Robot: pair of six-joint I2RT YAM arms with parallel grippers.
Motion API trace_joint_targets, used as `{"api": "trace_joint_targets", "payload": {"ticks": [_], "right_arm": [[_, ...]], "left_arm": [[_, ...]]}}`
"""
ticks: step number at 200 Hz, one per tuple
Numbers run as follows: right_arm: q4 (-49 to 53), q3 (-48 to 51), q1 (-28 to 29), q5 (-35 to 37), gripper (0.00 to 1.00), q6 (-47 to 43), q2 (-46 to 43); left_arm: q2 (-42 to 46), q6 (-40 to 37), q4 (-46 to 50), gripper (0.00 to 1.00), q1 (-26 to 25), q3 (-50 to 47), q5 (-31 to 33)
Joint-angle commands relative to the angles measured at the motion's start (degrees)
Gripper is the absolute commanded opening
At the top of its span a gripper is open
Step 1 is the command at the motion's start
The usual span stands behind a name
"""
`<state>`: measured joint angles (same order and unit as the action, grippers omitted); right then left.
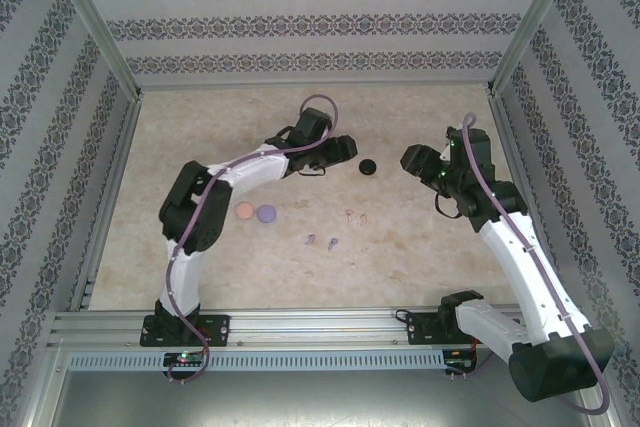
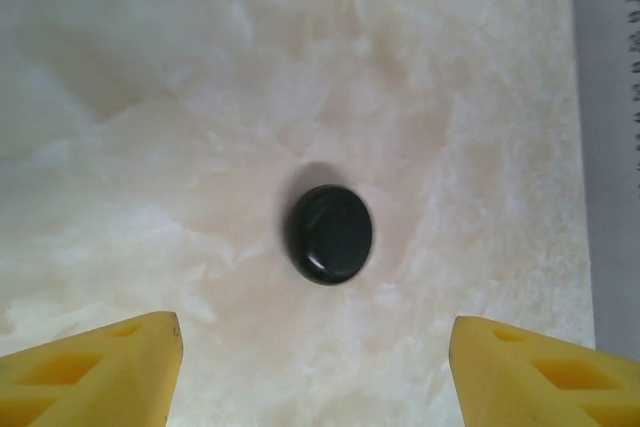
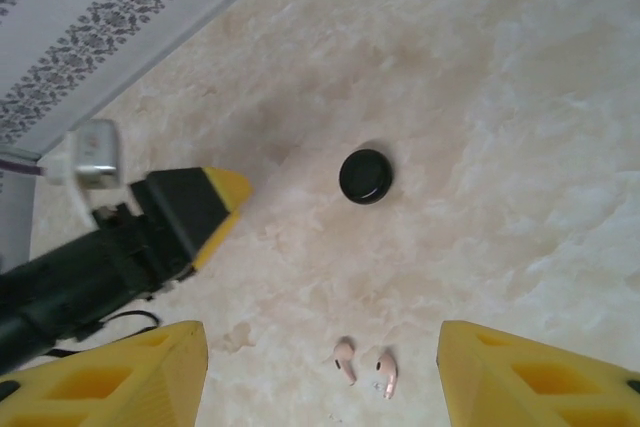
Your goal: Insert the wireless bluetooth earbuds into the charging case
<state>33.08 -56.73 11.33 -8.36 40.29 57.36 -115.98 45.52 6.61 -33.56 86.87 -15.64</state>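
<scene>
— Pale marbled tabletop point(image 1: 200, 127), patterned walls point(image 1: 300, 27) all round. Where are the earbuds?
— Loose on the table, none in a case. The pink earbuds point(image 3: 345, 360) lie just beside each other. The purple earbuds point(image 1: 321, 241) are near them.
— And the cases?
— The black case point(image 2: 330, 234) lies shut between both arms. The pink case point(image 1: 244, 211) and purple case point(image 1: 266, 214) sit side by side, well apart from it.
— Fingers?
— The left gripper point(image 2: 315, 332) is spread wide and empty, with the black case centred ahead, probably backing away after letting it go. The right gripper point(image 3: 322, 347) is also wide and empty to the right of the pink earbuds, likely to fetch one.
</scene>
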Motion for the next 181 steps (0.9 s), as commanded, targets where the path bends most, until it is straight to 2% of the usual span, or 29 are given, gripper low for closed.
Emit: {"api": "trace_joint_targets", "payload": {"ticks": [1, 6, 11, 28, 34, 57, 60, 72, 84, 91, 109, 138, 181], "right_arm": [[1.18, 1.16, 2.21, 1.14, 0.63, 0.8, -0.64], [1.2, 1.41, 3.0, 1.54, 0.63, 1.04, -0.44], [1.07, 1.52, 3.85, 1.95, 0.63, 1.26, -0.15], [0.7, 1.82, 8.07, 4.59, 0.64, 2.18, 1.0], [0.66, 1.8, 9.5, 5.48, 0.64, 2.52, 1.49], [0.0, 1.26, 16.74, 9.88, 0.67, 4.61, 4.56], [-0.15, 1.19, 17.6, 10.39, 0.67, 5.01, 5.04], [-0.77, 0.62, 21.42, 12.38, 0.67, 6.33, 7.33], [-0.77, -0.64, 24.94, 14.23, 0.69, 7.31, 10.02], [-0.65, -1.74, 26.79, 15.05, 0.69, 7.81, 11.96], [-0.64, -4.74, 31.45, 16.93, 0.7, 9.54, 17.38], [-0.24, -11.38, 37.45, 19.22, 0.71, 12.39, 27.16], [1.17, -22.55, 41.78, 19.45, 0.74, 16.79, 41.68]], "left_arm": [[8.94, -7.98, 4.02, 0.71, 0.51, -2.47, 6.44], [10.56, -8.95, 4.35, 0.72, 0.58, -3.29, 7.46], [12.12, -9.7, 4.69, 0.77, 0.68, -4.21, 8.68], [17.45, -12.14, 5.42, 0.78, 1.32, -7.42, 11.96], [19.36, -12.59, 5.51, 0.82, 1.65, -8.63, 13.0], [25.5, -13.48, 5.82, 0.83, 3.5, -13.12, 15.23], [26.06, -13.44, 5.95, 0.87, 3.71, -13.61, 15.65], [29.03, -13.44, 6.09, 0.89, 4.95, -15.81, 16.82], [31.72, -12.47, 6.84, 0.98, 6.3, -17.66, 18.91], [33.13, -12.29, 7.47, 1.0, 7.14, -18.49, 19.77], [36.46, -11.29, 9.42, 1.0, 9.44, -20.27, 22.85], [41.03, -8.22, 10.19, 0.99, 14.73, -23.67, 22.83], [45.1, -1.24, 10.3, 0.99, 23.87, -27.79, 21.93]]}}
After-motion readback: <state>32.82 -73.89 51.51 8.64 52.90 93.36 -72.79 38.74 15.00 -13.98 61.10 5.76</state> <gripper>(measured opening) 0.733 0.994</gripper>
